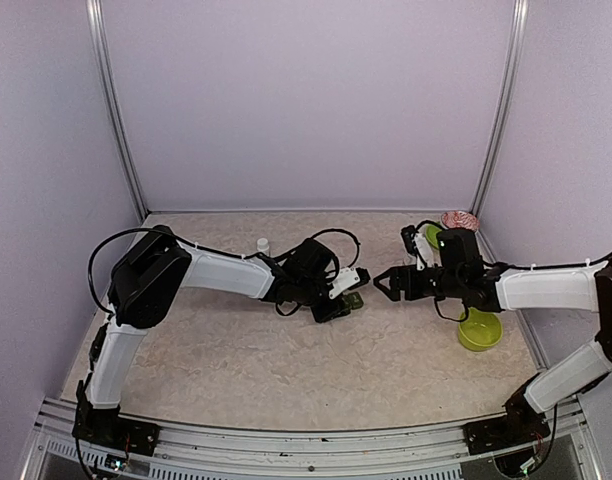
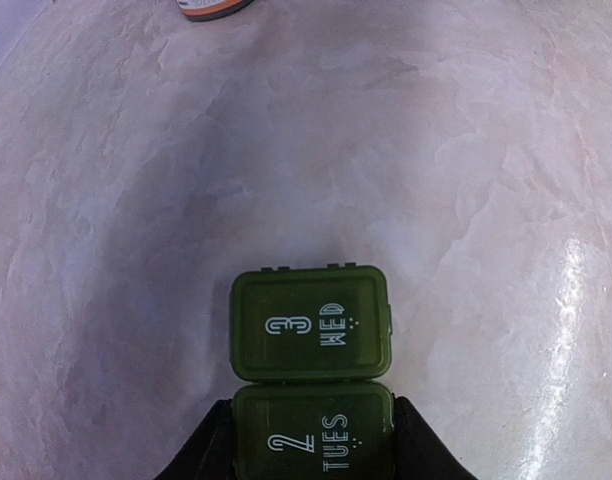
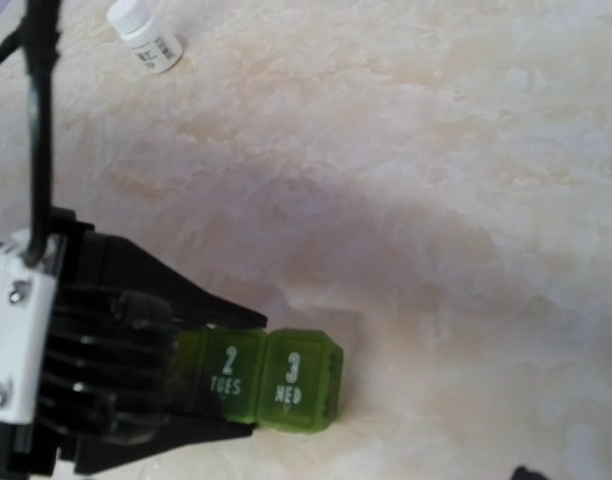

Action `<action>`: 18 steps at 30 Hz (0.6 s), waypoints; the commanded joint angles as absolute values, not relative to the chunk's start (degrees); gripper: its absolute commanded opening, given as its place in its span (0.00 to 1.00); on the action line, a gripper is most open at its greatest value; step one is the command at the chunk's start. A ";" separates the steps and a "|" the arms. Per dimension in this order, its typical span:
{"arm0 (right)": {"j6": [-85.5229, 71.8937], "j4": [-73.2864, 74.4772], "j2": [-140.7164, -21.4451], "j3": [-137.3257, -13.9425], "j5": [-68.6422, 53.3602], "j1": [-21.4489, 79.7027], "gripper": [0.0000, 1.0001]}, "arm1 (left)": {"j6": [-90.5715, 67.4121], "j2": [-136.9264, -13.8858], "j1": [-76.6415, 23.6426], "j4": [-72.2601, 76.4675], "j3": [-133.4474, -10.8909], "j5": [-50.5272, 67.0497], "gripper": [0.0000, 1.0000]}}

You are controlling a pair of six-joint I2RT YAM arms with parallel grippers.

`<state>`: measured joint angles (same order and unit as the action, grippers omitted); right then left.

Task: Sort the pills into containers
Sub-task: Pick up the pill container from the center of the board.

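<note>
A green weekly pill organizer [image 1: 353,299] lies on the table's middle, lids closed. In the left wrist view its WED cell [image 2: 311,325] points away and its TUES cell sits between my fingers. My left gripper [image 1: 344,300] is shut on the organizer, one black finger [image 2: 214,445] pressed against each side of the TUES cell. The right wrist view shows the same hold on the organizer [image 3: 276,382] from the other side. My right gripper [image 1: 383,285] hovers open just right of the organizer, holding nothing. No loose pills show.
A small white pill bottle [image 1: 263,244] stands behind the left arm and also shows in the right wrist view [image 3: 146,35]. A lime bowl [image 1: 479,330] sits by the right arm. A second green bowl [image 1: 433,235] and a red-and-white dish [image 1: 459,219] stand at the back right.
</note>
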<state>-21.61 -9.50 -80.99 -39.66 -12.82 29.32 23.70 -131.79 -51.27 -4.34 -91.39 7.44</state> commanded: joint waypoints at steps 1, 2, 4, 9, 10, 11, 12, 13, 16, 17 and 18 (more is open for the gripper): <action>-18.41 -9.57 -78.02 -38.48 -14.51 28.57 0.87 | 24.04 -130.02 -51.44 -5.63 -90.35 9.10 0.28; -17.70 -9.58 -77.55 -38.31 -14.89 28.58 0.87 | 23.93 -129.21 -51.42 -5.34 -89.76 9.77 0.25; -16.17 -10.11 -75.93 -37.74 -16.27 28.56 0.87 | 23.75 -127.55 -51.41 -5.01 -88.51 11.59 0.23; -11.14 -9.63 -72.47 -36.69 -21.10 28.57 0.87 | 22.33 -122.52 -51.42 -4.59 -85.01 16.74 0.20; -10.13 -8.98 -71.82 -36.65 -22.12 28.58 0.87 | 21.79 -121.09 -51.42 -4.45 -84.18 17.72 0.19; -9.12 -8.23 -71.05 -36.73 -22.72 28.64 0.87 | 21.37 -119.96 -51.42 -4.34 -83.39 18.78 0.18; -8.19 -7.65 -70.31 -36.77 -23.15 28.65 0.87 | 20.96 -118.76 -51.42 -4.24 -82.53 19.86 0.17; -7.15 -7.05 -69.64 -36.68 -23.87 28.65 0.87 | 20.62 -117.60 -51.42 -4.25 -81.74 21.07 0.17; -4.51 -5.50 -67.61 -36.50 -26.13 28.70 0.87 | 19.76 -114.23 -51.50 -4.12 -79.32 24.55 0.16; -3.82 -5.31 -66.92 -36.39 -26.88 28.73 0.87 | 19.45 -113.05 -51.55 -4.11 -78.50 25.14 0.16; -3.42 -5.54 -66.36 -36.17 -27.57 28.74 0.87 | 19.14 -111.93 -51.59 -4.12 -77.81 26.25 0.16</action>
<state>-8.08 -7.57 -69.08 -37.41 -23.16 29.17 21.08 -117.40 -51.22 -5.19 -80.38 19.81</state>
